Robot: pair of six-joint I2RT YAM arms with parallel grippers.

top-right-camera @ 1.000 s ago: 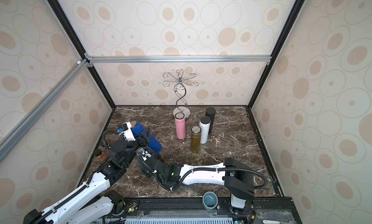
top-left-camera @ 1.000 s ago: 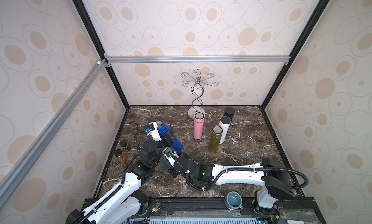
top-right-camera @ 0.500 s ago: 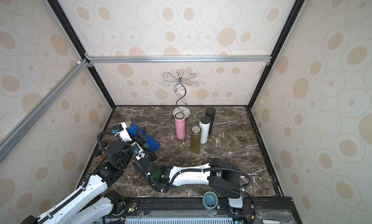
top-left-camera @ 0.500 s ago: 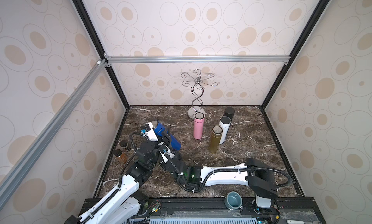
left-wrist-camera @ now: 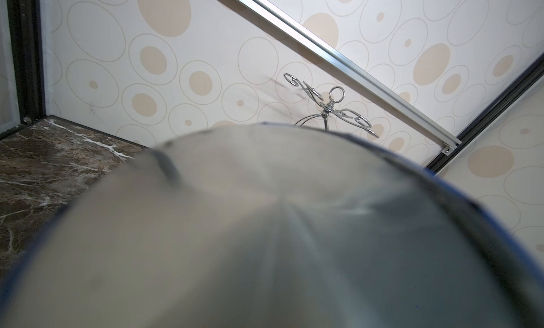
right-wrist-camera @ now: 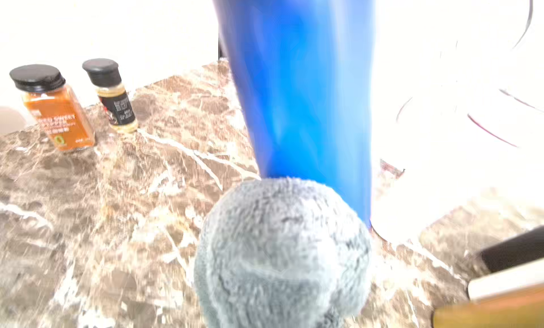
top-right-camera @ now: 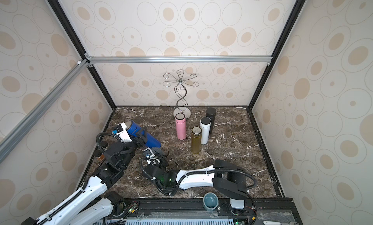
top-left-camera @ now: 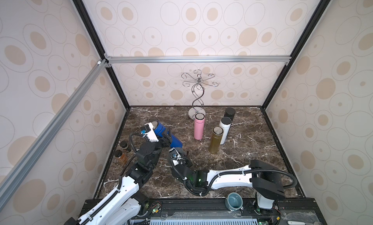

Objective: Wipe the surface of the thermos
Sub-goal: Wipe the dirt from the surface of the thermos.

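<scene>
Blue thermos (top-left-camera: 175, 140) is up off the marble table (top-left-camera: 242, 133), clamped across its barrel about mid-length by the left gripper (top-left-camera: 166, 135). It hangs over the left side of the table, well apart from the standing pink flask (top-left-camera: 199, 128) and its neighbours. Its long axis runs on a slant. The silver end (top-left-camera: 154, 124) is high, toward the left wall and the back, and the blue end drops forward toward the middle of the table. In the left wrist view that silver end (left-wrist-camera: 265, 223) fills most of the picture, and that camera looks across it at a slant.

The right gripper (top-left-camera: 180, 152) is closed on a bunched grey fluffy cloth (top-left-camera: 178, 149) (the jaws are buried in the pile, so only the wad shows). In the right wrist view the cloth (right-wrist-camera: 282, 247) sits at the low end of the thermos (right-wrist-camera: 303, 91) and overlaps it. I cannot tell whether it presses on the metal or hangs just short. The low end hangs clear of the table.

The coming move turns on this, as I judge it: the cloth is at the bottom end, and the whole blue length lies beyond it along the axis, rising toward the left gripper. A stroke would have to follow that slant and stop short of the clamp. Only the right arm is placed to wipe, since the left is busy holding.
</scene>
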